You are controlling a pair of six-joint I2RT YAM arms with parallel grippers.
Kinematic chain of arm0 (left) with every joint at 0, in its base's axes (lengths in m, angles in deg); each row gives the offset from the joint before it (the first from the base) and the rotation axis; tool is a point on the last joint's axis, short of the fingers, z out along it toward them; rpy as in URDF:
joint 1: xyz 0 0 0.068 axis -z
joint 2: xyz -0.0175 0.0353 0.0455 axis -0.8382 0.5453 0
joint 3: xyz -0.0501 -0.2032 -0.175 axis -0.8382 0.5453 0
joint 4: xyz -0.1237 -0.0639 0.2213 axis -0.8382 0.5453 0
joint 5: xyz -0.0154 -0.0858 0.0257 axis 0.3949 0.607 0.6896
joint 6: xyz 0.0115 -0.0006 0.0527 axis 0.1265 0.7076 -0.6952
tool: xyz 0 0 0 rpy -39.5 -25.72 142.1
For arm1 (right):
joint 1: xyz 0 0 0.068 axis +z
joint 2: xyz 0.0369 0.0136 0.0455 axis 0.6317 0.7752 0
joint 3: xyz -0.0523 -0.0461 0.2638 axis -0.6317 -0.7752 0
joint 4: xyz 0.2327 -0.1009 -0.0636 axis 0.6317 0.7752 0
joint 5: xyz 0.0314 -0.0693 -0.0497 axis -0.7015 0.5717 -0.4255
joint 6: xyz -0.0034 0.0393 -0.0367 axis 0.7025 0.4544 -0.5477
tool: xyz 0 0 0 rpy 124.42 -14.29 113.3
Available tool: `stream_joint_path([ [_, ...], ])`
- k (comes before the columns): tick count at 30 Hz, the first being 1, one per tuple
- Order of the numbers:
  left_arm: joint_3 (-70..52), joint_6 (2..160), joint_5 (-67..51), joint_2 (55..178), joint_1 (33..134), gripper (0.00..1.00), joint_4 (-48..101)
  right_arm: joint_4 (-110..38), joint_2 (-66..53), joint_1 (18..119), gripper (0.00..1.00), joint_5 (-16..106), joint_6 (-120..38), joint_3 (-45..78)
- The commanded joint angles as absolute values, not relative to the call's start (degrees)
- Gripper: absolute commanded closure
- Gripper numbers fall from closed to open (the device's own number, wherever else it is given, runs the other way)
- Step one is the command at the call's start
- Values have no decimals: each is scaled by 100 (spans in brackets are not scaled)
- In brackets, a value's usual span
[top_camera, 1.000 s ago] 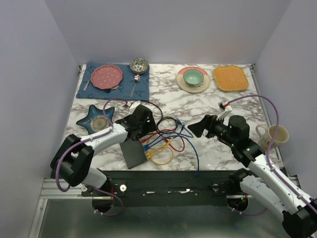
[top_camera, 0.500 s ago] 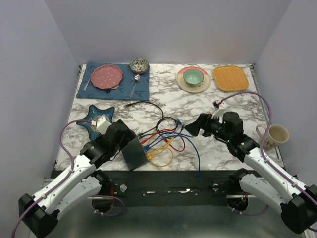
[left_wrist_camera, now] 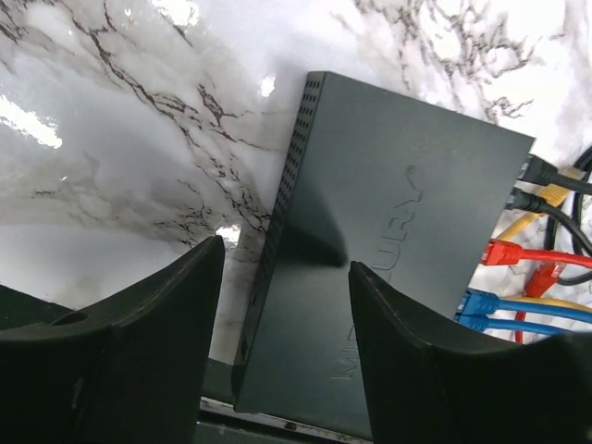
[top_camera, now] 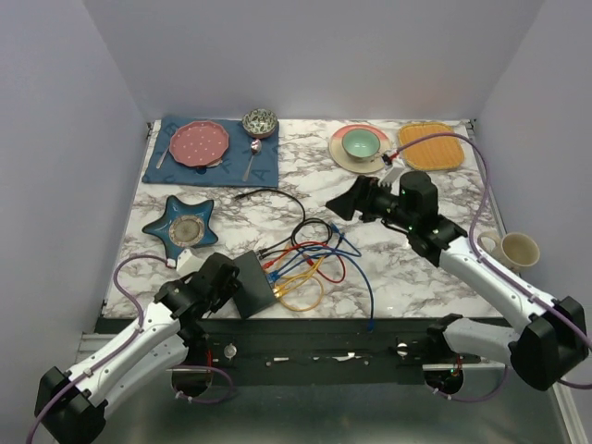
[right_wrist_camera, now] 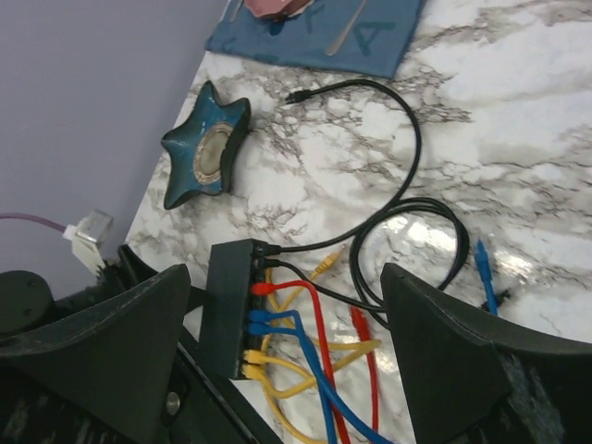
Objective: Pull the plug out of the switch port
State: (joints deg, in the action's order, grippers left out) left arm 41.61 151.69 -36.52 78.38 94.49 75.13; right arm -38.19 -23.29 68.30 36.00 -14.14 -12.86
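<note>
The switch is lying flat at the near edge of the marble table, its long axis running near-to-far and its socket edge facing right, toward the tangled cables (black, red, blue and yellow plugs are sitting in it). The left gripper is standing open astride the switch's opposite long edge, hiding part of it from above; contact is unclear. The right gripper is hovering wide open, holding nothing.

switch lies near star dish, coloured cables plugged in.
</note>
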Motion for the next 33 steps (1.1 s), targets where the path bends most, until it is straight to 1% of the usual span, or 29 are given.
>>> stream_joint_path([
  [1, 4388, 15169, -3401, 7957, 9440, 35, 7045, -3874, -1407, 7282, 11, 3325, -1327, -511],
  [2, 4370, 15098, -3365, 8054, 9431, 36, 6861, -3821, -1195, 7371, 12, 3298, -1353, -335],
  [3, 4353, 14984, -3330, 8281, 9413, 36, 6755, -3664, -723, 7450, 15, 3263, -1415, 14],
  [4, 4309, 14887, -3217, 8422, 9396, 36, 6649, -3488, -492, 7564, 22, 3211, -1441, 227],
  [6, 4265, 14641, -3120, 8764, 9343, 35, 6412, -3181, -27, 7644, 28, 3087, -1546, 735],
  [7, 4239, 14562, -3032, 8862, 9317, 35, 6333, -3066, 350, 7688, 34, 3070, -1573, 869],
  [9, 4230, 14316, -2935, 9081, 9247, 35, 6069, -2890, 678, 7697, 37, 3087, -1617, 1037],
  [10, 4230, 14228, -2891, 9152, 9212, 35, 5999, -2854, 923, 7697, 42, 3096, -1635, 1098],
  [13, 4203, 13885, -2733, 9407, 9088, 35, 5726, -2705, 1196, 7697, 46, 3219, -1749, 1204],
  [15, 4159, 13588, -2567, 9696, 9044, 34, 5410, -2539, 1486, 7697, 47, 3219, -1845, 1292],
  [17, 3976, 13393, -2495, 9969, 9009, 33, 5200, -2328, 1697, 7706, 50, 3184, -2021, 1554],
  [18, 3896, 13270, -2356, 10292, 9009, 31, 5076, -2118, 1916, 7706, 50, 3201, -2083, 1643],
  [22, 3483, 12682, -2109, 11059, 9009, 29, 4742, -1879, 2181, 7706, 50, 3350, -2259, 1793],
  [28, 2780, 12224, -1731, 12052, 9018, 29, 4206, -1545, 2112, 7706, 50, 3842, -2426, 1566],
  [33, 1612, 11706, -1326, 13035, 9018, 28, 4354, -1536, 1743, 7706, 51, 4115, -2356, 916],
])
